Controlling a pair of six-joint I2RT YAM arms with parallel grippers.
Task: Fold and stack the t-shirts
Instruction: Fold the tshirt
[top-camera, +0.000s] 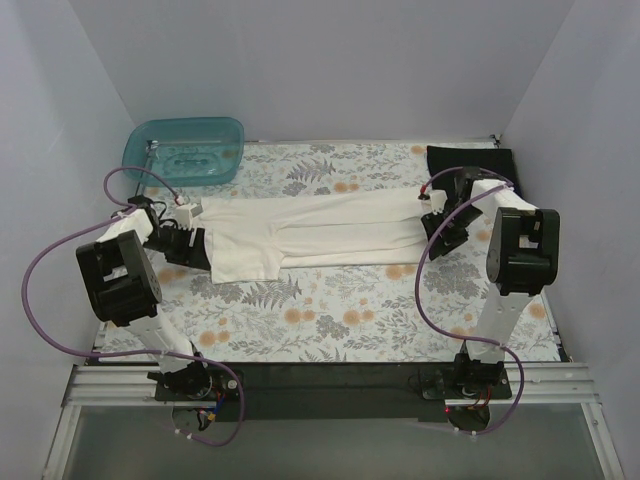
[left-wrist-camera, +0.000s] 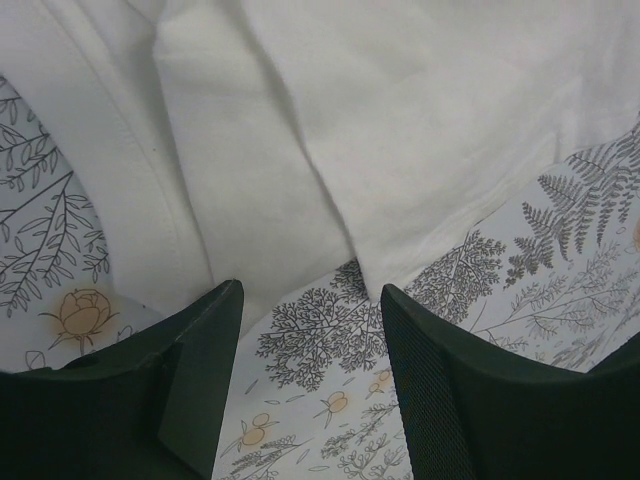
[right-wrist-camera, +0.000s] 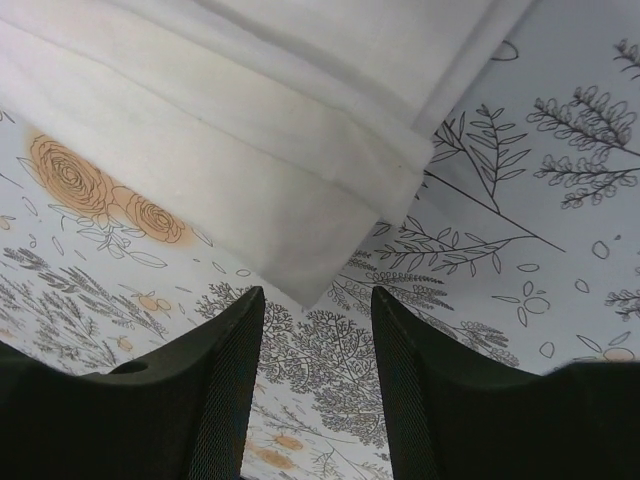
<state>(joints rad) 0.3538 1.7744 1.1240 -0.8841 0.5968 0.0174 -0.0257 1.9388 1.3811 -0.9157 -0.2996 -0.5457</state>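
Note:
The cream-white t-shirt (top-camera: 310, 235) lies folded lengthwise into a long band across the middle of the floral cloth. My left gripper (top-camera: 190, 240) is open at its left end, just off the shirt's edge (left-wrist-camera: 300, 150), with only patterned cloth between the fingers (left-wrist-camera: 430, 380). My right gripper (top-camera: 440, 225) is open at the shirt's right end, its fingers (right-wrist-camera: 225, 390) just short of a folded hem corner (right-wrist-camera: 300, 230). The black t-shirt (top-camera: 470, 160) lies folded at the back right, partly hidden behind the right arm.
A translucent teal tub (top-camera: 185, 150) stands at the back left corner. The grey-and-orange floral cloth (top-camera: 330, 320) covers the table. White walls close in the left, back and right sides. Purple cables loop beside both arms.

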